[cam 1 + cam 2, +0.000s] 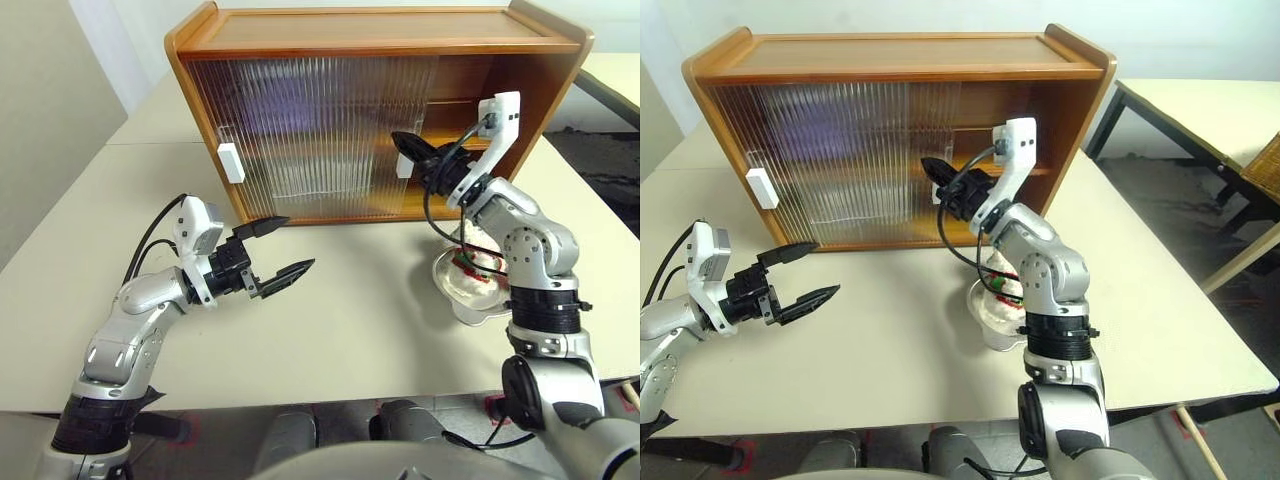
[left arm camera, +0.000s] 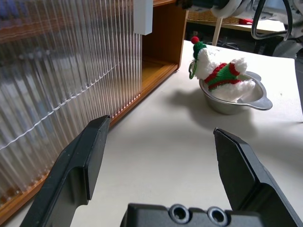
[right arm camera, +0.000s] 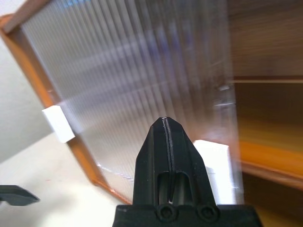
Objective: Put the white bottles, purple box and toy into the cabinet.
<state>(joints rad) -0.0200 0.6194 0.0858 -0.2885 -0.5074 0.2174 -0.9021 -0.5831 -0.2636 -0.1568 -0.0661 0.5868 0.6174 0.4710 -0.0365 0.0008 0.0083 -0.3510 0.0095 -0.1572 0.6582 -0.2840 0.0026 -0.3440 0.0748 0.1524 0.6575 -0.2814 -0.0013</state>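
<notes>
Right gripper (image 1: 408, 146) closed at the cabinet (image 1: 375, 40) door's handle (image 1: 937, 193).
Left gripper (image 1: 283, 250) gapes empty; toy (image 2: 218, 78) lies in dish (image 2: 258, 98) at four o'clock.

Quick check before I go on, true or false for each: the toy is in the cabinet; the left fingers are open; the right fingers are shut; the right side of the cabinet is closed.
1. The toy is in the cabinet. False: it lies in a metal dish on the table.
2. The left gripper has its fingers open and empty. True.
3. The right gripper has its fingers shut. True.
4. The cabinet's right side is closed. False: it stands open, with the right gripper near a white door handle.
</notes>
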